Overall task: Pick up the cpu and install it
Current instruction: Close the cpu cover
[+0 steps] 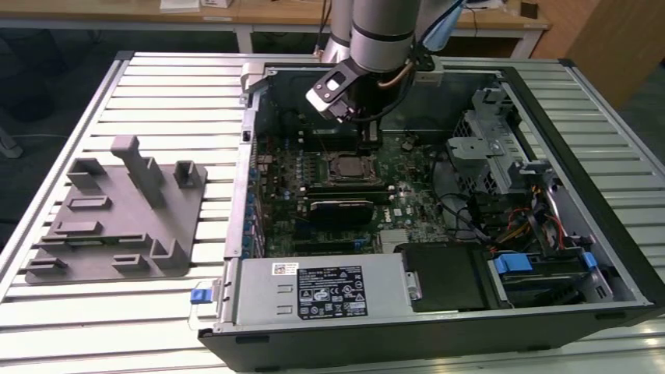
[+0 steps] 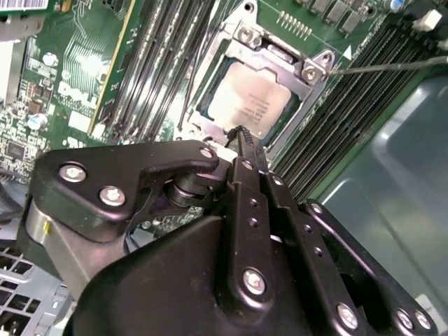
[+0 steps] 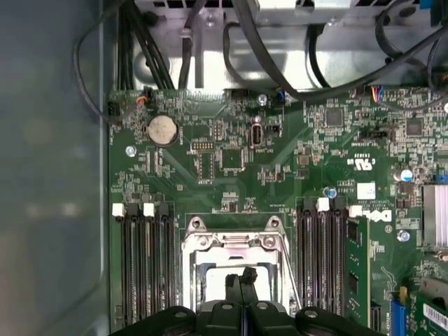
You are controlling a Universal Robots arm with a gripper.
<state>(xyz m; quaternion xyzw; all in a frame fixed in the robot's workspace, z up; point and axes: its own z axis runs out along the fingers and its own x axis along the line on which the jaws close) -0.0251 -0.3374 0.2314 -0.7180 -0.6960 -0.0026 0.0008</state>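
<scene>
- The cpu (image 2: 252,101) lies within the socket (image 2: 310,70) — metal frame close round its edges.
- Claw (image 2: 241,133) clenched, empty, just above the socket.
- Memory slots (image 3: 143,266) crowd the socket's two sides.

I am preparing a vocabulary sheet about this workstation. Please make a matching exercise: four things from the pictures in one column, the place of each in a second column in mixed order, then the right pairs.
Things
1. cpu
2. gripper
3. grey moulded fixture
4. round silvery battery

Places
A. on the slatted table, to the exterior view's left of the computer case
B. on the green board, near the black cables
C. lying inside the metal-framed socket
D. shut, just above the socket

Pairs: 1-C, 2-D, 3-A, 4-B
</scene>
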